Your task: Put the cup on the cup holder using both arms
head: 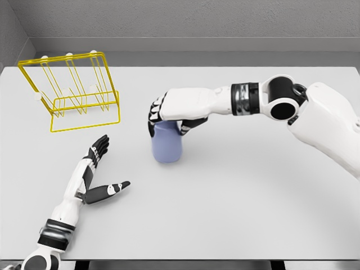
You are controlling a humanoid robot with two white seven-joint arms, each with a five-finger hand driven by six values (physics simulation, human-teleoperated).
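Right hand (pixel 169 112) grips blue cup (pixel 167 145) on table (pixel 236 191).

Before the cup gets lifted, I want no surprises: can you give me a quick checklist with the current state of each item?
1. Right hand over the cup, fingers curled around its top: ok.
2. Grip firm enough to lift: cannot tell.
3. Cup upright on the table: ok.
4. Left hand open and free to receive: ok.
5. Yellow cup holder standing upright at the far left: ok.
6. Bare table between cup and holder: ok.
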